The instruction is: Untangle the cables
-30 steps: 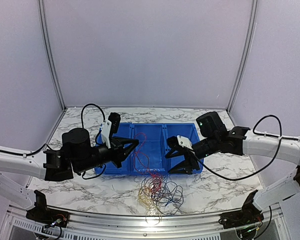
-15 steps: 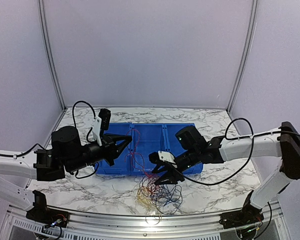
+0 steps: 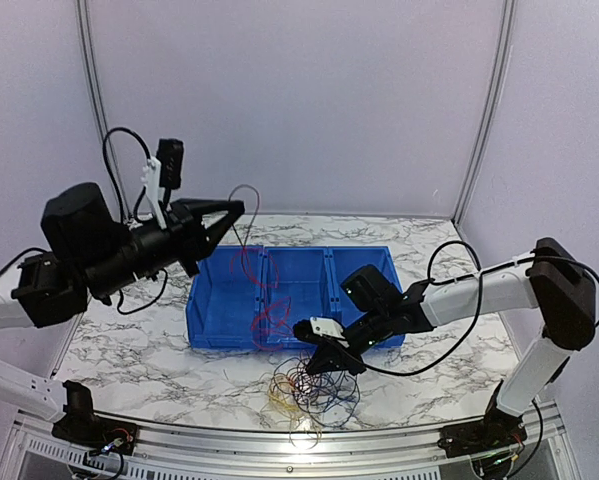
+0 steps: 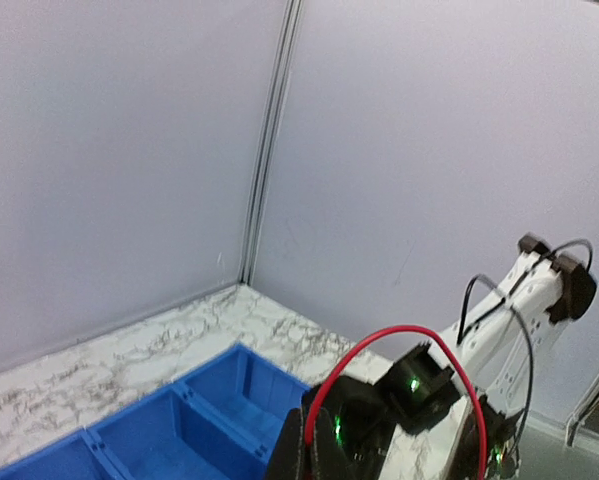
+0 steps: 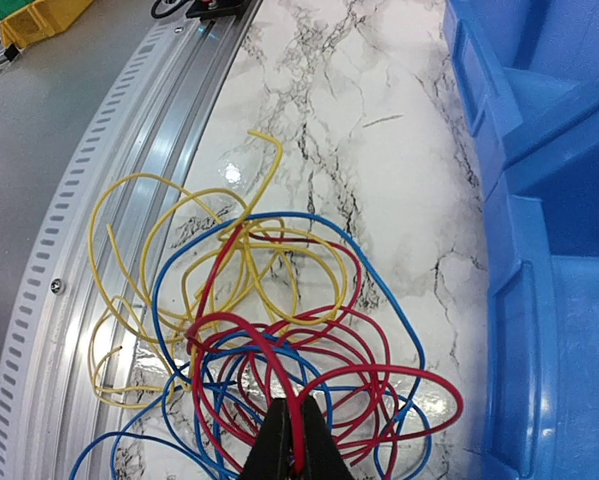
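The cables lie as a tangle [image 3: 314,388] of red, blue and yellow loops on the marble table, just in front of the blue bin [image 3: 214,300]. My right gripper [image 3: 311,366] is down on the tangle. In the right wrist view it [image 5: 294,410] is shut on a red cable [image 5: 241,335], with yellow loops [image 5: 159,250] to the left. My left gripper [image 3: 241,207] is raised high at the left, shut on another red cable [image 3: 247,262] that hangs down over the bin. In the left wrist view that cable [image 4: 409,329] arcs up out of the shut gripper [image 4: 313,420].
The blue bin [image 5: 549,200] has three compartments and runs along behind the tangle. A metal rail [image 5: 129,150] borders the table's near edge. A yellow box [image 5: 34,20] sits beyond the rail. The right arm [image 4: 519,300] shows below the left gripper.
The left arm rose up and to the left, drawing its red cable upward. The right gripper came down and left onto the tangle and shut on a red cable.
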Motion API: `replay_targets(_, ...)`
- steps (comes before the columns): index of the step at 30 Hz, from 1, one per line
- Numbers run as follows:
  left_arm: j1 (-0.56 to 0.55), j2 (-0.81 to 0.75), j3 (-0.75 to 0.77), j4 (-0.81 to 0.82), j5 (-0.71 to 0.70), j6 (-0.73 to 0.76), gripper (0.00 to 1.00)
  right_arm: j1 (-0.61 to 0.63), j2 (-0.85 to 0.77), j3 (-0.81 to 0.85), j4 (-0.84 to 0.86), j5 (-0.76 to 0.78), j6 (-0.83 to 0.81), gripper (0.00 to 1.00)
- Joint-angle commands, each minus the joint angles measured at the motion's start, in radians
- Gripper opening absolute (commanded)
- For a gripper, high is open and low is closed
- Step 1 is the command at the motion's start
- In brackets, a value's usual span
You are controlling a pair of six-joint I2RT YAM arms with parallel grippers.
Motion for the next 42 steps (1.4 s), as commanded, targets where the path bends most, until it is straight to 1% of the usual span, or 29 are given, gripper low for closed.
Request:
replay_targets(1, 0.005, -0.017, 0.221, -0.179, -0.001, 0.107, 0.00, 0.008, 0.016, 0.032, -0.033, -0.024, -0.025, 0.04)
replay_targets(7, 0.005, 0.017, 0.466, -0.340, -0.018, 0.206, 0.00, 0.009, 0.030, 0.042, -0.056, -0.025, -0.040, 0.04)
replay_targets(10, 0.005, 0.021, 0.507, -0.370, -0.055, 0.235, 0.00, 0.008, 0.023, 0.056, -0.082, -0.018, -0.055, 0.08)
replay_targets(12, 0.005, 0.013, 0.487, -0.369, -0.075, 0.237, 0.00, 0.008, 0.006, 0.062, -0.093, -0.005, -0.064, 0.11)
replay_targets(14, 0.005, 0.005, 0.449, -0.365, -0.094, 0.228, 0.00, 0.008, -0.021, 0.060, -0.097, 0.008, -0.069, 0.16)
replay_targets(20, 0.005, -0.029, 0.293, -0.325, -0.141, 0.181, 0.00, 0.007, -0.075, 0.070, -0.151, 0.033, -0.098, 0.43)
replay_targets(23, 0.005, -0.051, 0.219, -0.292, -0.156, 0.128, 0.00, -0.006, -0.108, 0.099, -0.195, 0.052, -0.107, 0.52)
replay_targets(29, 0.005, -0.063, 0.148, -0.280, -0.133, 0.072, 0.00, -0.059, -0.219, 0.186, -0.231, 0.063, -0.056, 0.59)
replay_targets(31, 0.005, -0.062, 0.138, -0.275, -0.112, 0.059, 0.00, -0.058, -0.227, 0.230, -0.244, 0.114, -0.048, 0.60)
replay_targets(35, 0.005, -0.052, 0.126, -0.245, -0.080, 0.045, 0.00, -0.058, -0.192, 0.318, -0.252, 0.130, -0.011, 0.62)
replay_targets(38, 0.005, -0.043, 0.129, -0.232, -0.057, 0.040, 0.00, -0.045, -0.153, 0.356, -0.230, 0.110, 0.018, 0.68)
replay_targets(39, 0.005, -0.041, 0.130, -0.231, -0.049, 0.037, 0.00, -0.039, -0.141, 0.368, -0.225, 0.098, 0.023, 0.72)
replay_targets(42, 0.005, -0.036, 0.132, -0.231, -0.031, 0.029, 0.00, -0.007, -0.106, 0.389, -0.205, 0.092, 0.013, 0.75)
